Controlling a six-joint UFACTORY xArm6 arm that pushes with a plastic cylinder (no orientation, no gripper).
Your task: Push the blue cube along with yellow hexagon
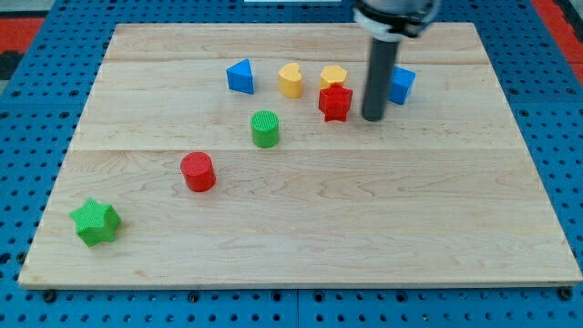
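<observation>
Wooden surface (301, 219), blocks clustered toward the view's top.
My tip (372, 118) (a plain rod, no jaws) sits just left of the blue cube (402, 85), right of the yellow hexagon (333, 76).

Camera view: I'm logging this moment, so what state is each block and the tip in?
blue cube: flat, partly behind the rod
my tip: down on the board, between cube and red star
yellow hexagon: touching red star
yellow heart: alone
blue triangle: alone
green cylinder: upright
red cylinder: upright
green star: flat
</observation>
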